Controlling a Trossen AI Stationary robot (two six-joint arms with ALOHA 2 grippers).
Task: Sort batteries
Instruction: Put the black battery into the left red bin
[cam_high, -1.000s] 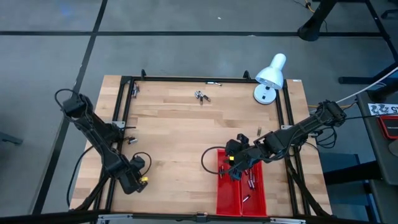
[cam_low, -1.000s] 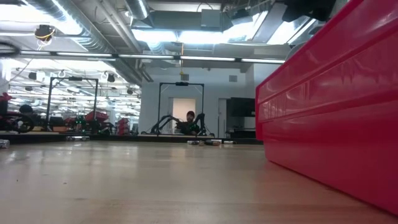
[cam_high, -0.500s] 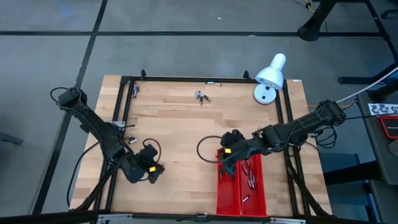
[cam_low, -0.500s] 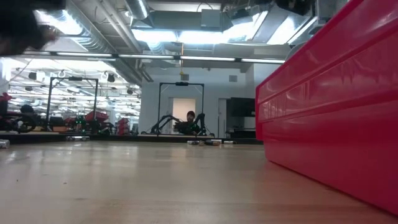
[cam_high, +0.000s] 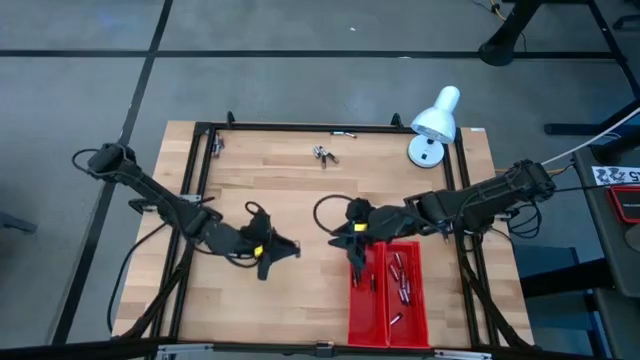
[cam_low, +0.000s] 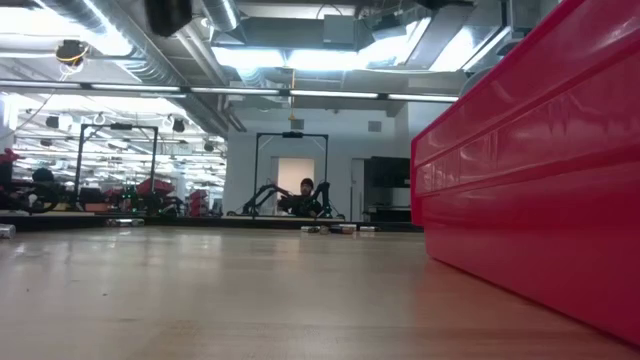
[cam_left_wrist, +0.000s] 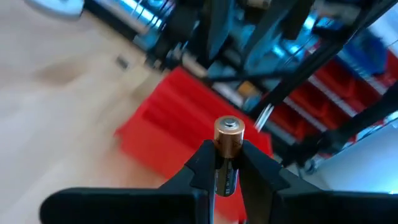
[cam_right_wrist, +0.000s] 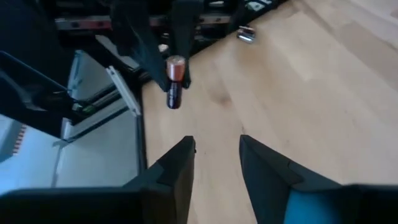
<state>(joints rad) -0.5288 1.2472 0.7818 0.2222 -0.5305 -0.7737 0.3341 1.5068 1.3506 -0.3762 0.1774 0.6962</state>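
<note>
My left gripper (cam_high: 291, 250) reaches over the middle of the table and is shut on one battery (cam_left_wrist: 227, 138), a black cell with a copper end. The right wrist view shows the same battery (cam_right_wrist: 174, 82). My right gripper (cam_high: 352, 243) hovers open just past the red tray's far-left corner, facing the left gripper, with its fingers (cam_right_wrist: 180, 163) apart and nothing between them. The red tray (cam_high: 388, 300) sits near the table's near edge, right of centre. Several batteries (cam_high: 400, 276) lie inside the tray on its floor. In the low view the tray's wall (cam_low: 530, 170) fills the right side. My left gripper pinches the battery's black body (cam_left_wrist: 225, 177) between its two fingers. The copper end with its silver cap (cam_left_wrist: 229, 126) stands out clear of the fingertips. The fingers point roughly level toward the table's right. The battery is lifted clear of the table.
A white lamp (cam_high: 435, 125) stands at the far right corner. A few small metal pieces (cam_high: 322, 153) lie near the far edge. Black frame rails (cam_high: 200, 170) run along the table's sides. Bare wood lies between the grippers and the far edge.
My left arm has swung from the near-left corner toward the table's middle, carrying the battery to just left of the tray. My right gripper has moved from above the tray toward its far-left corner, a little to the left and farther away.
</note>
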